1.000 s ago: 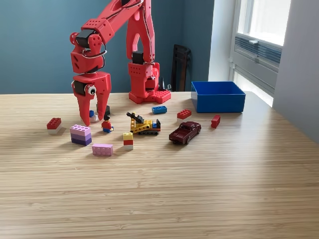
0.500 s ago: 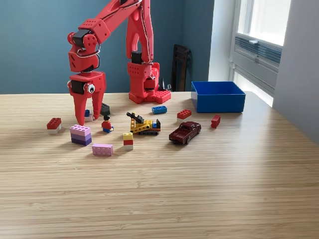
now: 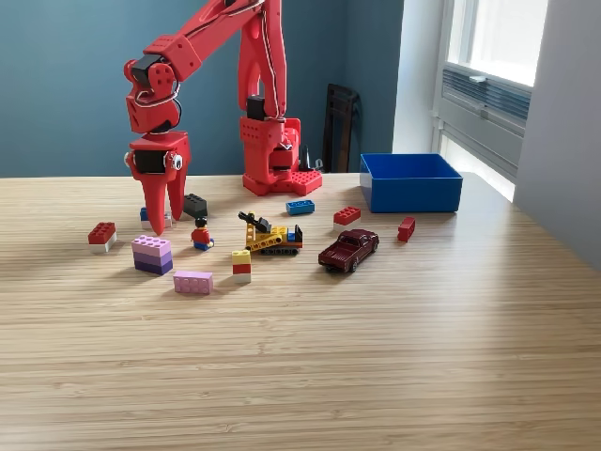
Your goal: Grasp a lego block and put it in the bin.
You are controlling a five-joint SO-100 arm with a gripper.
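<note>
In the exterior view my red gripper points straight down at the table's back left, its tips just above the wood. The fingers are partly open, with a gap between them. A small blue brick peeks out just left of them, and a black brick lies just right. A purple stack, a pink brick and a red-on-white brick lie nearby. The blue bin stands at the back right, far from the gripper.
A minifigure, a yellow vehicle, a yellow-red-white stack, a dark red toy car, a blue brick and two red bricks are spread mid-table. The red robot base stands behind them.
The gripper has shifted left and back, and its fingers, seen spread apart a second ago, are now open wider. The small blue brick now shows on its left side.
</note>
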